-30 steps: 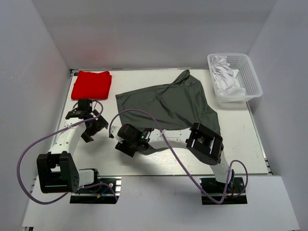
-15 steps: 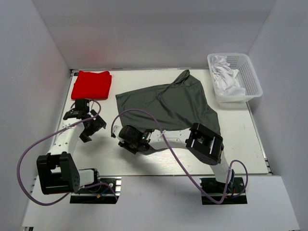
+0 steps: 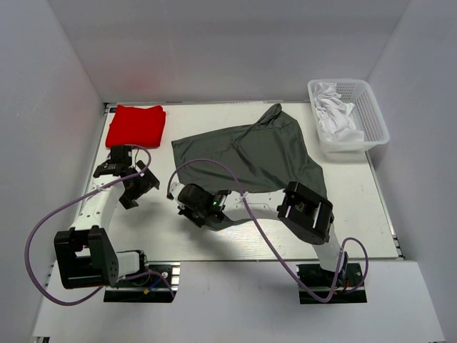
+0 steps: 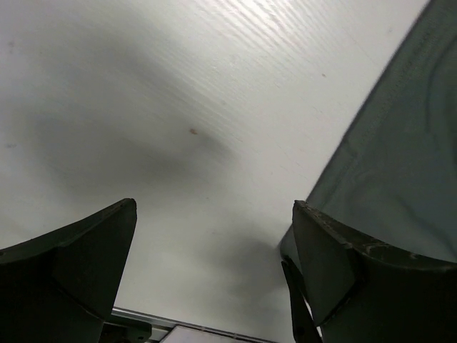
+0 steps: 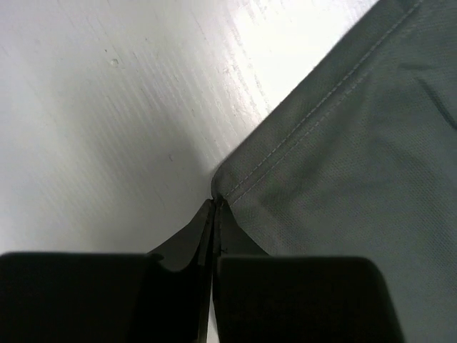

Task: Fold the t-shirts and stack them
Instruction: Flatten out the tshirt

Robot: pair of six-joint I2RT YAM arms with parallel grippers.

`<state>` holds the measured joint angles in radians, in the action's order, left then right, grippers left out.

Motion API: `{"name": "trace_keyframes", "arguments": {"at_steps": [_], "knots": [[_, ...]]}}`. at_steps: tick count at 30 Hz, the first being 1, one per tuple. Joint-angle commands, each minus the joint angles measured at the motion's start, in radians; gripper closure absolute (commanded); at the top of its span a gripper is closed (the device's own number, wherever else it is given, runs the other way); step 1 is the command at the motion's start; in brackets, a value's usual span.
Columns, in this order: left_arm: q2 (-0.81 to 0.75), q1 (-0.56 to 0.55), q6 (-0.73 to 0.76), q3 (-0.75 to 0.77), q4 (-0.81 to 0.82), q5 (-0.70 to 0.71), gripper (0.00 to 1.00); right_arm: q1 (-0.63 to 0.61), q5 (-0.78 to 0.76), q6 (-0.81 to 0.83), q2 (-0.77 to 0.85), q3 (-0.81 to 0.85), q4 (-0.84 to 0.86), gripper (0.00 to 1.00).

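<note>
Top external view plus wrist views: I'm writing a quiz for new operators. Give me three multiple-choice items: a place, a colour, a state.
1. The folded red t-shirt lies at the table's: A) near-right corner B) far-left corner C) middle.
2. The cloth in the basket is: A) white B) red C) grey.
3. The right gripper is: A) open B) shut on the red t-shirt C) shut on the grey t-shirt's corner.
B: it sits by the far-left edge. A: crumpled white fabric fills it. C: jaws meet on the hem corner.
</note>
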<state>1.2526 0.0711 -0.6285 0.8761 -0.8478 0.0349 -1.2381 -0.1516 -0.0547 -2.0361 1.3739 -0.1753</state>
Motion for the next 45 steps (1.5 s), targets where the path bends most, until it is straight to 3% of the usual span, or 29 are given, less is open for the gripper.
{"name": "trace_keyframes", "arguments": {"at_steps": [1,6,13,16,17,18,22,34,39,45], "knots": [[-0.033,0.007,0.076,0.031,0.059,-0.11,0.0,0.029,0.038,-0.085,0.105,-0.003,0.02,1.0],[-0.024,-0.013,0.134,0.031,0.11,-0.252,0.0,0.117,-0.003,-0.146,0.22,-0.062,0.003,1.0],[-0.035,-0.045,0.194,-0.029,0.268,-0.513,0.0,0.259,0.09,-0.174,0.29,-0.205,0.02,1.0],[-0.035,-0.088,0.194,-0.029,0.311,-0.535,0.0,0.313,0.132,-0.192,0.309,-0.239,0.04,1.0],[-0.021,-0.102,0.194,-0.029,0.322,-0.547,0.0,0.333,0.06,-0.191,0.309,-0.246,0.048,1.0],[0.0,-0.132,0.194,-0.029,0.332,-0.547,0.0,0.344,0.189,-0.195,0.312,-0.262,0.054,1.0],[0.047,-0.232,0.194,0.021,0.345,-0.547,0.01,0.368,0.259,-0.214,0.3,-0.277,0.054,1.0],[0.186,-0.5,0.366,0.057,0.417,-0.719,0.04,0.39,0.293,-0.235,0.309,-0.297,0.091,1.0],[0.254,-0.551,0.382,0.075,0.403,-0.699,0.09,0.396,0.305,-0.24,0.321,-0.295,0.089,1.0],[0.212,-0.582,0.385,0.032,0.424,-0.655,0.09,0.399,0.326,-0.243,0.335,-0.308,0.099,1.0]]}}
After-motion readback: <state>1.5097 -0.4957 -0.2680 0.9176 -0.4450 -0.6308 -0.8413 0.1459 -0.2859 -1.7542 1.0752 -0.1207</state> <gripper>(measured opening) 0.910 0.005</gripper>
